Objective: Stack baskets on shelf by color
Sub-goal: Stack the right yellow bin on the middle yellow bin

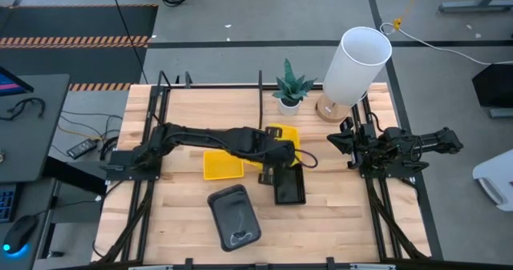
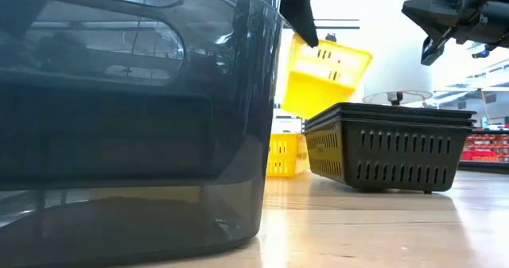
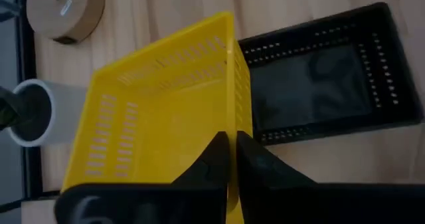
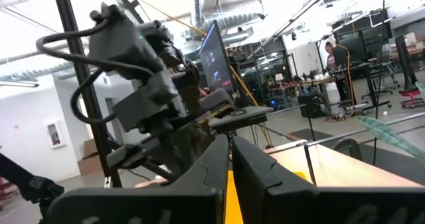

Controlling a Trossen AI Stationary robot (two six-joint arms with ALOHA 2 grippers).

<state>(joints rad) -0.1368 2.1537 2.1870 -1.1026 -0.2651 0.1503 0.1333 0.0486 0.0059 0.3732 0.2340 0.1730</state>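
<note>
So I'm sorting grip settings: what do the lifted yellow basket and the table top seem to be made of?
Yellow basket: looks like thin molded plastic, smooth and slightly glossy, with rows of punched slots in its walls. Table top: apparently light wood with a satin finish; plank seams and grain show.

**Free room and obstructions on the table**

The middle of the table (image 1: 184, 214) is crowded. A yellow basket (image 3: 166, 111) is held tilted and raised in the closed left gripper (image 3: 231, 159), just above and beside the black slatted basket (image 1: 289, 183). A second yellow basket (image 1: 222, 164) lies flat under the left arm. The dark grey basket (image 1: 235, 215) blocks the front centre. The far edge is taken up by the plant pot (image 1: 289, 104) and the white lamp (image 1: 355, 66). The right gripper (image 4: 230, 159), fingers together, is parked over the right edge. Bare board is seen at the front left and front right corners.
</note>
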